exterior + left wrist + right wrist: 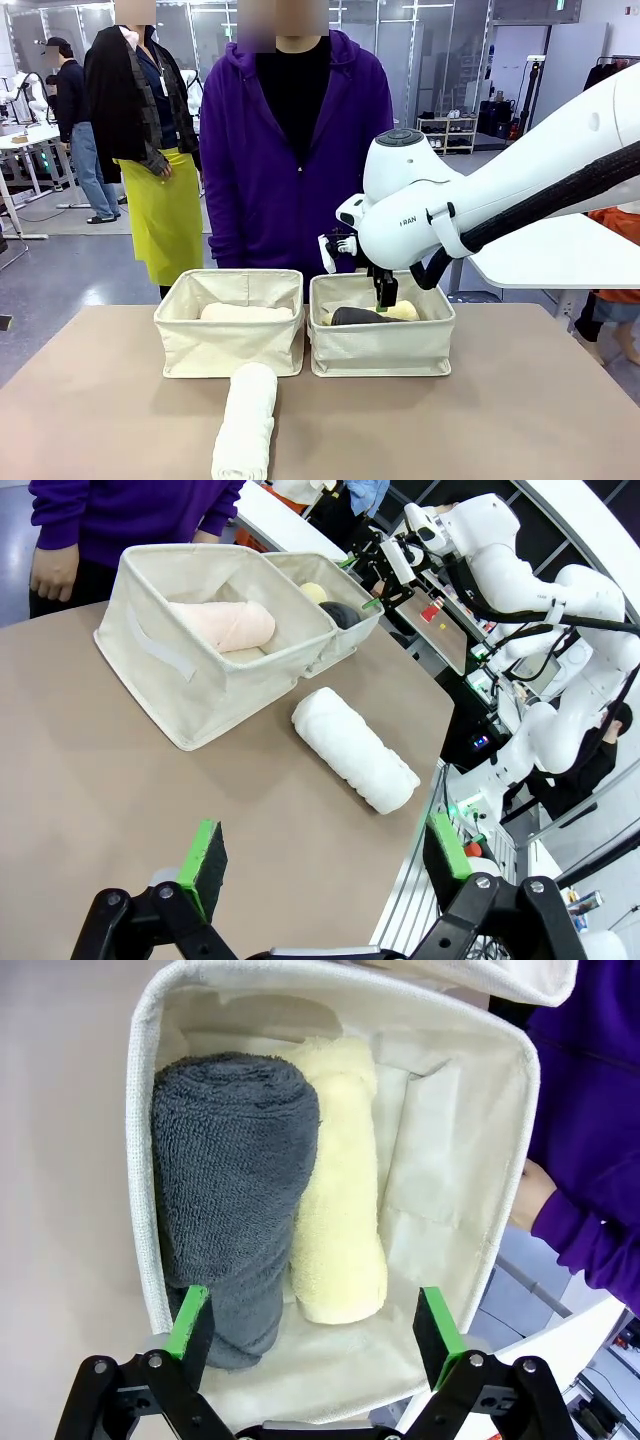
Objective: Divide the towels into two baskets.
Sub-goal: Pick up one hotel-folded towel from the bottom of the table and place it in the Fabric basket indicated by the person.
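Right gripper [312,1332] open, hanging over right basket [381,350]; grey towel [232,1190] and yellow towel [338,1200] directly below it. Left gripper [325,858] open above table; white towel [355,748] ahead of it, peach towel [224,626] beyond in left basket [190,695].

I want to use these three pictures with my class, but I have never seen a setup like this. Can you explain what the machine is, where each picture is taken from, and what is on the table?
Two white robot arms work at a brown table, facing a person in purple. One picture looks across the table; the other two come from cameras on each arm's wrist.

The right gripper hangs open over the right basket, which holds a dark grey towel and a pale yellow towel. The left basket holds a peach towel. A white towel lies on the table in front of the baskets. The left gripper is open and holds nothing.
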Controlling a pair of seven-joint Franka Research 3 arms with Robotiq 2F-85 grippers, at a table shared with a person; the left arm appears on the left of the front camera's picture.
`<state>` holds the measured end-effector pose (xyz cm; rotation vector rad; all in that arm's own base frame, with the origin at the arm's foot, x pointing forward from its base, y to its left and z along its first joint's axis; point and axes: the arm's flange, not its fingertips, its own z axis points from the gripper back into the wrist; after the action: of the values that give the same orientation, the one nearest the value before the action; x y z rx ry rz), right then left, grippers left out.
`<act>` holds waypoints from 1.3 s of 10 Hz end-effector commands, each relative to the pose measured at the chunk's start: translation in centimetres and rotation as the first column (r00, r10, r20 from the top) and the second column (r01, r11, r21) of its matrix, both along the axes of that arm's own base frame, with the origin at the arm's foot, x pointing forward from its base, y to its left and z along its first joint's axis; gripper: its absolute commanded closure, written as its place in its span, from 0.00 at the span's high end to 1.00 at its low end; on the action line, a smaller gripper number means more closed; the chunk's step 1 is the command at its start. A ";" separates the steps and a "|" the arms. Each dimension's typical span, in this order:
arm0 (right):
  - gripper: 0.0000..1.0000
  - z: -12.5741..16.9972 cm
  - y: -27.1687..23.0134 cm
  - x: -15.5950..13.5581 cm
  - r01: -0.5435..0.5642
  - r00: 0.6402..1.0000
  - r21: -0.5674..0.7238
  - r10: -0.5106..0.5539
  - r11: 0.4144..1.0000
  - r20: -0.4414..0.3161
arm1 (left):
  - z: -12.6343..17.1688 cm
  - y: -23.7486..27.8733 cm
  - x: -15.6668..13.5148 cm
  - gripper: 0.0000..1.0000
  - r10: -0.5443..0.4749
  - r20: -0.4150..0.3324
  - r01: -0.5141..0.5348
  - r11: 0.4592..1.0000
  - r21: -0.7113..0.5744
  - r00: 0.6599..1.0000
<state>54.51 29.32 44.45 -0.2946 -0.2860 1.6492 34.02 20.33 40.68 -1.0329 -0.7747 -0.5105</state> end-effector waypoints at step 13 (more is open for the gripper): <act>1.00 3.9 -43.2 -20.2 0.915 0.403 0.382 -0.309 0.127 -0.862 | 0.2 0.1 -0.2 1.00 0.003 0.005 -0.003 1.000 -0.003 1.000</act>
<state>35.27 -12.83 49.04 0.7545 -0.3181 0.4831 34.04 20.29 40.68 -1.0330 -0.7741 -0.5113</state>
